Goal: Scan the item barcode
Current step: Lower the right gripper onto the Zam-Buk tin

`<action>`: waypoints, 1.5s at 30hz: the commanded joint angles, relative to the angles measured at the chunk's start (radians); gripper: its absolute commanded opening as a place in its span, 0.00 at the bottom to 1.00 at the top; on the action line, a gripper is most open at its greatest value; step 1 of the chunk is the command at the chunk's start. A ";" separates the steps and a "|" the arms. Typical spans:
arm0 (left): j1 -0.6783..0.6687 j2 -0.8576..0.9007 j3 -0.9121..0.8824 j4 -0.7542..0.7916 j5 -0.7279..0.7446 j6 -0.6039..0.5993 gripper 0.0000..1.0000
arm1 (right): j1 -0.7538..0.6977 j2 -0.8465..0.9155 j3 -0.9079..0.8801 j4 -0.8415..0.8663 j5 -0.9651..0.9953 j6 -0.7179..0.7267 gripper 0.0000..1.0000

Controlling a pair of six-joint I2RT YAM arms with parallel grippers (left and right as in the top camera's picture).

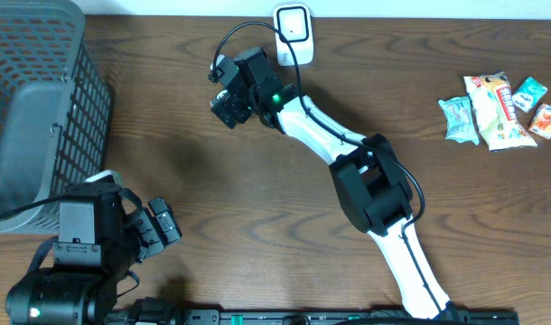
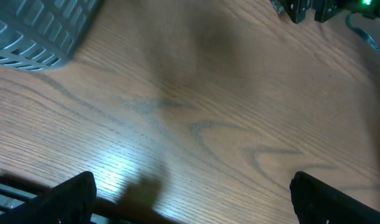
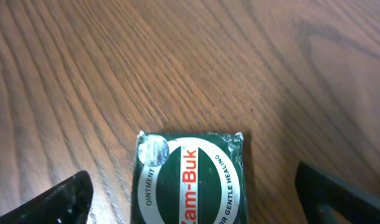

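Right gripper (image 3: 199, 199), jaws wide and empty, hovers at the far side of the table (image 1: 257, 199) straight above a green box (image 3: 190, 180) lying flat, its long axis seemingly crossing the jaws' closing line; left gripper (image 2: 190, 199), also wide, is well apart, near left.

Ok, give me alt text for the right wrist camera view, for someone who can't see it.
A green Zam-Buk ointment packet lies flat on the wooden table, low in frame between the dark fingertips of the open right pincer.

Green box (image 3: 190, 180) runs off the bottom edge (lettering half cut away).
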 commanded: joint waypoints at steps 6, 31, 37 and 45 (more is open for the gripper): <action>-0.002 0.000 0.001 -0.003 -0.006 -0.006 0.98 | -0.005 0.082 0.001 -0.003 0.001 -0.035 0.81; -0.002 0.000 0.001 -0.003 -0.006 -0.006 0.98 | -0.014 -0.161 0.002 -0.476 0.008 -0.117 0.56; -0.002 0.000 0.001 -0.003 -0.006 -0.006 0.98 | -0.047 -0.230 0.002 -0.810 0.133 -0.244 0.55; -0.002 0.000 0.001 -0.003 -0.006 -0.006 0.98 | -0.099 -0.234 0.002 -1.042 0.431 -0.304 0.99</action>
